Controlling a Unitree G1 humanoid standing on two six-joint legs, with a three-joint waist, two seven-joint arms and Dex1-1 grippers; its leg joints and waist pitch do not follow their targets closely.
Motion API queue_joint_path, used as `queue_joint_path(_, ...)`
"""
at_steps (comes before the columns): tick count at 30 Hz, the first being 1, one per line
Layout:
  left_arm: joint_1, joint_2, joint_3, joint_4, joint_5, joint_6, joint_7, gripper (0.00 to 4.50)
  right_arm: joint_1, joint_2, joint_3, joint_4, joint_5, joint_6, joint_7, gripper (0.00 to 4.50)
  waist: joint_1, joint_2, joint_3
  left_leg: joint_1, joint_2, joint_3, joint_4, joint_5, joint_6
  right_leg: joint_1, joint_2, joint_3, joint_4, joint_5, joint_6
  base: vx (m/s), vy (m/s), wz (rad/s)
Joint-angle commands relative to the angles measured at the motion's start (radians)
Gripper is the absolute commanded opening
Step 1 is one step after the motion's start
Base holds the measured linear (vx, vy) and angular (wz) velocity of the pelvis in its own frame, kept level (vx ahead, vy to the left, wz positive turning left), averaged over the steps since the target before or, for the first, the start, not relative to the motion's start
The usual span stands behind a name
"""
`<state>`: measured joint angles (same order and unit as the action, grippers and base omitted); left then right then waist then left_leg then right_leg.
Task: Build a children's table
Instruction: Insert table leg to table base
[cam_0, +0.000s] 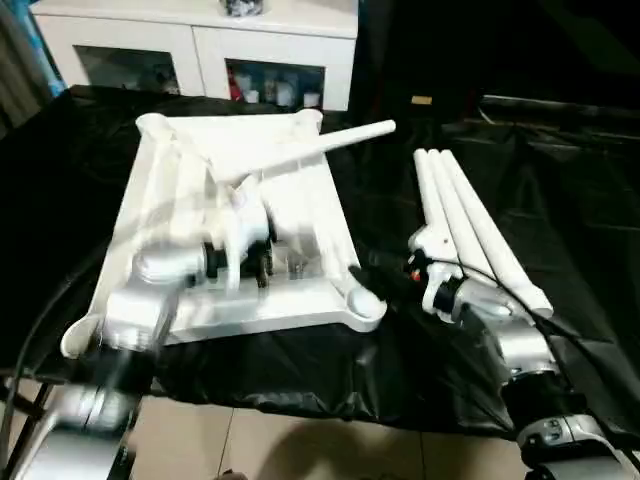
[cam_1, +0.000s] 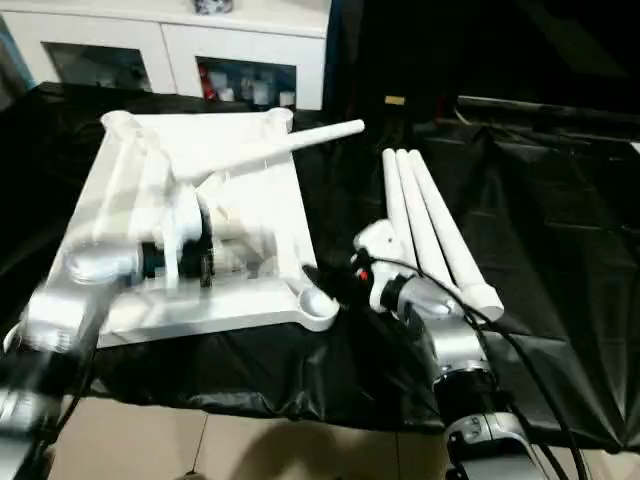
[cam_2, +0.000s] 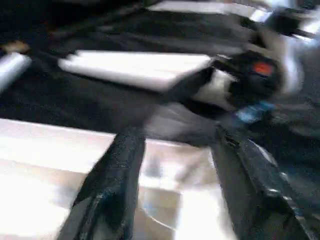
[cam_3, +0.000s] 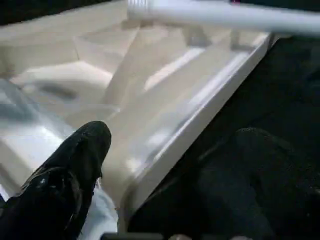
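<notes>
Tabletop (cam_0: 240, 200) upside down, ribbed underside up, centre-left of frame on black-covered worktop (cam_0: 560, 200). One leg (cam_0: 310, 150) lies slanted across it, tip overhanging upper-right edge. Three legs (cam_0: 470, 225) bundled side by side, right of centre, apart from tabletop. Left tool (cam_2: 175, 195) over tabletop's near part, fingers spread, holding nothing. Right tool (cam_3: 165, 170) at near-right corner socket (cam_0: 362, 298), fingers parted, empty. White glass-doored cabinet (cam_0: 200, 50) across top left, behind worktop.

One tabletop (cam_0: 300, 215), four legs (cam_0: 470, 225), two claws (cam_0: 372, 278).
</notes>
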<state>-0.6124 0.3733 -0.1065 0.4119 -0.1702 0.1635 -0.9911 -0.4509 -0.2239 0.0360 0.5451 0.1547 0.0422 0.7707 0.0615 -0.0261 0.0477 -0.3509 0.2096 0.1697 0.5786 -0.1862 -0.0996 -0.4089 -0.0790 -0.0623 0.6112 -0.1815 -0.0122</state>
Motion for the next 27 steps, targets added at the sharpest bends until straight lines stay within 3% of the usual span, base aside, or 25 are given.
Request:
queue_joint_path(1, -0.078, -0.002, 0.039, 0.121, 0.043, -0.023, 0.122, 2.85, 0.018, -0.019, -0.028, -0.056, 0.027, 0.031, 0.002, 4.5, 0.001, 0.009, -0.062, 0.005, 0.004, 0.011, -0.058, -0.172, 0.043, 0.058, -0.036, 0.042, -0.069, -0.127, -0.201, 0.0, 0.0, 0.0)
queue_joint_path(2, -0.121, -0.003, 0.048, 0.184, 0.063, -0.046, 0.179, 3.02, 0.025, -0.025, -0.031, -0.079, 0.034, 0.042, 0.004, 4.5, 0.002, 0.01, -0.065, -0.005, 0.007, 0.002, -0.06, -0.153, 0.039, 0.069, -0.043, 0.04, -0.06, -0.1, -0.203, 0.0, 0.0, 0.0)
queue_joint_path(3, -0.161, -0.001, 0.052, 0.245, 0.082, -0.067, 0.23, 3.13, 0.032, -0.03, -0.03, -0.096, 0.034, 0.049, 0.004, 4.5, 0.003, 0.021, -0.064, 0.0, 0.004, 0.005, -0.058, -0.158, 0.038, 0.064, -0.038, 0.04, -0.066, -0.1, -0.196, 0.0, 0.0, 0.0)
queue_joint_path(4, -0.192, 0.003, 0.052, 0.295, 0.101, -0.093, 0.27, 3.13, 0.039, -0.033, -0.028, -0.111, 0.033, 0.055, 0.005, 4.5, 0.001, 0.022, -0.067, 0.003, 0.004, 0.005, -0.055, -0.157, 0.037, 0.064, -0.039, 0.04, -0.064, -0.083, -0.198, 0.0, 0.0, 0.0)
queue_joint_path(5, -0.221, 0.006, 0.05, 0.342, 0.12, -0.114, 0.318, 3.15, 0.047, -0.036, -0.024, -0.125, 0.03, 0.061, 0.007, 4.5, 0.0, 0.013, -0.068, -0.005, 0.001, 0.003, -0.055, -0.138, 0.043, 0.071, -0.038, 0.038, -0.062, -0.053, -0.199, 0.0, 0.0, 0.0)
queue_joint_path(6, -0.232, 0.007, 0.049, 0.361, 0.129, -0.121, 0.339, 3.16, 0.05, -0.036, -0.021, -0.131, 0.028, 0.063, 0.006, 4.5, 0.001, 0.013, -0.07, -0.005, 0.002, 0.002, -0.054, -0.132, 0.043, 0.073, -0.042, 0.038, -0.058, -0.043, -0.204, 0.0, 0.0, 0.0)
queue_joint_path(7, -0.248, 0.01, 0.047, 0.386, 0.141, -0.13, 0.368, 3.16, 0.054, -0.036, -0.018, -0.138, 0.025, 0.066, 0.006, 4.5, 0.0, 0.023, -0.07, -0.006, 0.002, 0.0, -0.054, -0.128, 0.043, 0.073, -0.043, 0.038, -0.056, -0.035, -0.21, 0.0, 0.0, 0.0)
queue_joint_path(11, -0.383, 0.023, 0.009, 0.624, 0.215, -0.208, 0.482, 3.33, 0.088, -0.033, 0.005, -0.212, 0.025, 0.1, -0.006, 4.5, -0.002, 0.027, -0.07, -0.004, -0.002, 0.001, -0.05, -0.127, 0.054, 0.074, -0.038, 0.037, -0.06, -0.009, -0.224, 0.0, 0.0, 0.0)
queue_joint_path(14, -0.417, 0.017, -0.01, 0.705, 0.245, -0.235, 0.493, 3.33, 0.108, -0.038, 0.01, -0.255, 0.028, 0.123, -0.011, 4.5, 0.001, 0.029, -0.068, -0.004, 0.001, 0.001, -0.049, -0.124, 0.051, 0.075, -0.04, 0.037, -0.059, -0.007, -0.233, 0.0, 0.0, 0.0)
queue_joint_path(16, -0.445, 0.008, -0.011, 0.77, 0.263, -0.247, 0.508, 3.33, 0.125, -0.048, 0.013, -0.295, 0.03, 0.147, -0.015, 4.5, -0.003, 0.037, -0.067, -0.003, 0.002, 0.001, -0.049, -0.131, 0.048, 0.073, -0.04, 0.038, -0.06, 0.0, -0.241, 0.0, 0.0, 0.0)
queue_joint_path(18, -0.456, 0.005, -0.01, 0.793, 0.271, -0.252, 0.52, 3.33, 0.131, -0.052, 0.013, -0.31, 0.03, 0.155, -0.017, 4.5, -0.003, 0.036, -0.068, -0.003, 0.001, 0.0, -0.048, -0.137, 0.046, 0.076, -0.04, 0.038, -0.059, 0.002, -0.245, 0.0, 0.0, 0.0)
queue_joint_path(20, -0.483, 0.005, -0.011, 0.836, 0.295, -0.263, 0.584, 3.33, 0.149, -0.061, 0.008, -0.356, 0.027, 0.178, -0.035, 4.5, -0.004, 0.037, -0.069, 0.001, 0.002, 0.001, -0.046, -0.144, 0.045, 0.075, -0.039, 0.038, -0.062, -0.006, -0.241, 0.0, 0.0, 0.0)
queue_joint_path(21, -0.495, 0.007, -0.013, 0.853, 0.306, -0.27, 0.618, 3.33, 0.156, -0.064, 0.007, -0.378, 0.022, 0.189, -0.048, 4.5, -0.007, 0.036, -0.067, -0.003, 0.002, -0.001, -0.048, -0.145, 0.044, 0.077, -0.039, 0.038, -0.062, -0.013, -0.24, 0.0, 0.0, 0.0)
queue_joint_path(22, -0.506, 0.009, -0.013, 0.871, 0.315, -0.279, 0.653, 3.33, 0.166, -0.064, 0.005, -0.404, 0.014, 0.198, -0.07, 4.5, -0.007, 0.041, -0.067, -0.002, 0.001, -0.001, -0.046, -0.145, 0.042, 0.077, -0.038, 0.038, -0.062, -0.017, -0.237, 0.0, 0.0, 0.0)
queue_joint_path(27, -0.516, -0.006, 0.11, 0.885, 0.205, -0.295, 0.696, 3.33, 0.202, -0.027, -0.017, -0.516, -0.015, 0.277, -0.202, 4.5, -0.013, 0.036, -0.062, -0.004, -0.001, -0.001, -0.049, -0.164, 0.029, 0.075, -0.039, 0.038, -0.068, -0.08, -0.228, 0.0, 0.0, 0.0)
